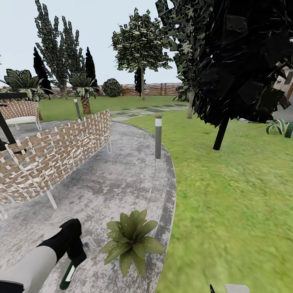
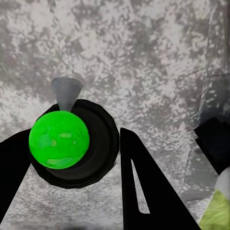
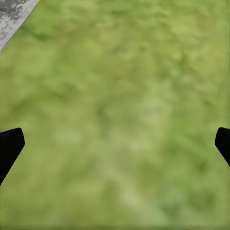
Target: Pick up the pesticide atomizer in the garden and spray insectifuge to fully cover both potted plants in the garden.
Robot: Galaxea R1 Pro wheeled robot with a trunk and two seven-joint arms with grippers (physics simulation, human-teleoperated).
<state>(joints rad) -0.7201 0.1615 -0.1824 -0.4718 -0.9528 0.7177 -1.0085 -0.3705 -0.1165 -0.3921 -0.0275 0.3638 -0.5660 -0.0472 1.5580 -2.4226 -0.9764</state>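
The left pincer (image 2: pixel 72 158) pinches the pesticide atomizer (image 2: pixel 67 143), seen end-on from the wrist. From the head, the bottle's long side tilts down and left, beside a potted plant (image 1: pixel 131 241). The right pincer (image 3: pixel 115 143) is spread wide over grass (image 3: pixel 120 96).

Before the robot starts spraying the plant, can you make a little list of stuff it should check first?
1. Is the pesticide atomizer in the left gripper? Ok: the bottle hangs from it, and the left wrist view shows fingers on either side of the bottle.
2. Is a potted plant close by? Ok: one stands on the stone patio just beside the atomizer.
3. Is the nozzle aimed at the leaves? Not ok: the head points at the stone patio.
4. Is the second potted plant found? Not ok: one is in sight so far.
5. Is the right gripper out of the way? Ok: it hangs open above the lawn.
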